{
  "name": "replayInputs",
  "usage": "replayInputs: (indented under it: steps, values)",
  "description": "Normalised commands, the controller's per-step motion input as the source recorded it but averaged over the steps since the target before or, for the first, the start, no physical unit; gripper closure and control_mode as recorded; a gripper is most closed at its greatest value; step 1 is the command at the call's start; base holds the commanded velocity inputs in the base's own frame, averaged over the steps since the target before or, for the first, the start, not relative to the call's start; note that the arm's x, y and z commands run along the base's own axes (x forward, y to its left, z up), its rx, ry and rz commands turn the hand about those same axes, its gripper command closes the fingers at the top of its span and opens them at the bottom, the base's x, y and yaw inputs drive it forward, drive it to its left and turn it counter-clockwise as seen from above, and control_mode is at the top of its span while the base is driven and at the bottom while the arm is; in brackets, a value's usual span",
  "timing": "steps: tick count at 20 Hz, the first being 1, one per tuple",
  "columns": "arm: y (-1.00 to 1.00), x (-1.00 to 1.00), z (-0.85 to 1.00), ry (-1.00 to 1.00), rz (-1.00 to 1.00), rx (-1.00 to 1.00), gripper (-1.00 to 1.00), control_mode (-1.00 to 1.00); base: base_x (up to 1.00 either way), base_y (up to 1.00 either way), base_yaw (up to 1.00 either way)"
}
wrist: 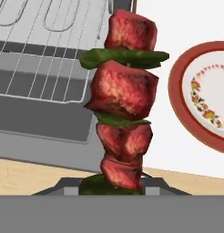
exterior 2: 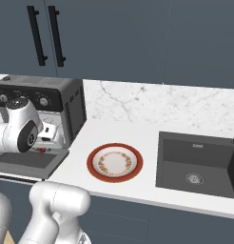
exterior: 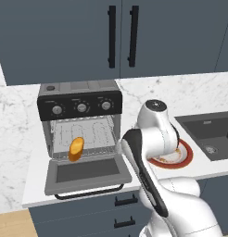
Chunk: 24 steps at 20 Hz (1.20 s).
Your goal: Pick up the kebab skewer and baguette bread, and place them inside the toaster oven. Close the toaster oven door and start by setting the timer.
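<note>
Both fingers of my gripper were pinched on the kebab skewer, near the toaster oven door; the baguette bread sat at the toaster oven's mouth.

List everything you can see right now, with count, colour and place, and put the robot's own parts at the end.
boxy black and silver toaster oven: one, on the white counter, left.
grey drop-down oven door: one, dark glass, folded down open.
golden-orange baguette loaf: one, at the front edge of the wire rack.
kebab skewer of red-brown meat chunks and green slices: one, gripped at its lower end, beside the open oven.
red-rimmed white plate: one, on the counter between oven and sink.
dark sink basin: one, right.
dark blue cabinets: above the counter, black bar handles.
pincer: one, dark, shut on the skewer.
</note>
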Motion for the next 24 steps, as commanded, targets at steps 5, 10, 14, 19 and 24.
replayInputs:
  steps: [5, 10, 14, 19, 24]
  values:
    - [0.89, 0.24, 0.0, 0.0, -0.05, 0.08, 1.0, -1.0, 0.0, 0.0, 0.0]
    - [0.58, 0.12, -0.01, 0.0, -0.03, 0.08, 1.0, -1.0, 0.0, 0.0, 0.0]
    - [0.16, 0.12, -0.24, 0.0, -0.05, 0.06, 1.0, -1.0, 0.0, 0.0, 0.0]
    - [0.13, 0.43, -0.19, 0.0, -0.01, 0.05, 1.0, -1.0, 0.0, 0.0, 0.0]
    - [0.04, 0.27, -0.09, 0.0, 0.0, 0.0, 1.0, -1.0, 0.0, 0.0, 0.0]
